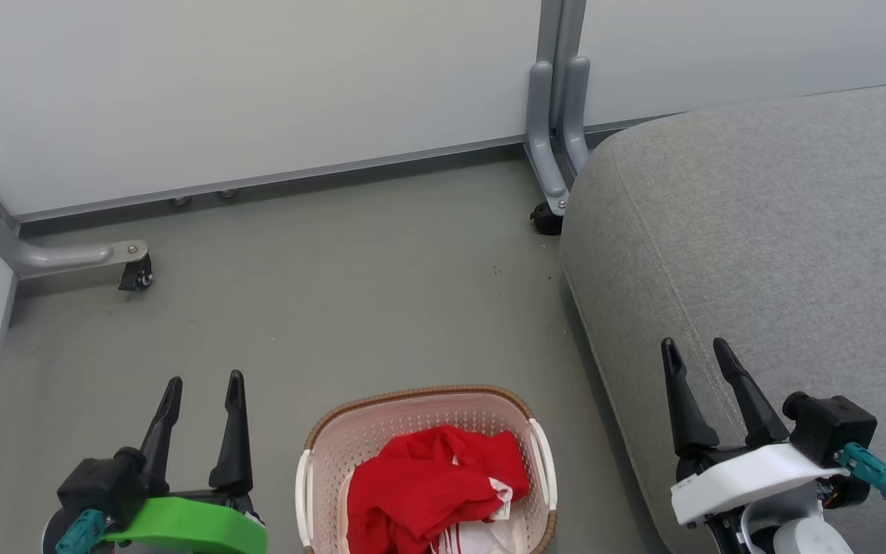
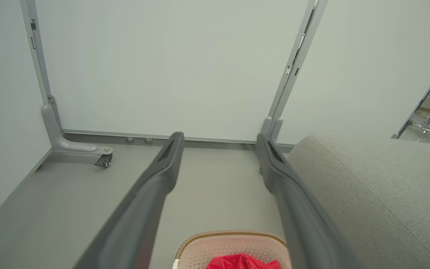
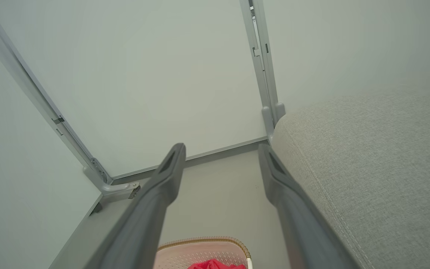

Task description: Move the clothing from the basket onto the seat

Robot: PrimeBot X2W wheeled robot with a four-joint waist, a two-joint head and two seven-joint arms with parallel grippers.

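The clothing (image 1: 427, 481) sits bunched in the basket (image 1: 412, 396), too crumpled for us to call a long axis, striped edge toward us. The seat (image 1: 758, 231) is just right of the basket; our left gripper (image 1: 205, 378) and right gripper (image 1: 694, 343) both hang spread, holding nothing.

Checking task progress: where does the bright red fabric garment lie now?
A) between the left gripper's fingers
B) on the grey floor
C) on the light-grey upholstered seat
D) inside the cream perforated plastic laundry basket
D: the red garment sits crumpled within the cream basket.
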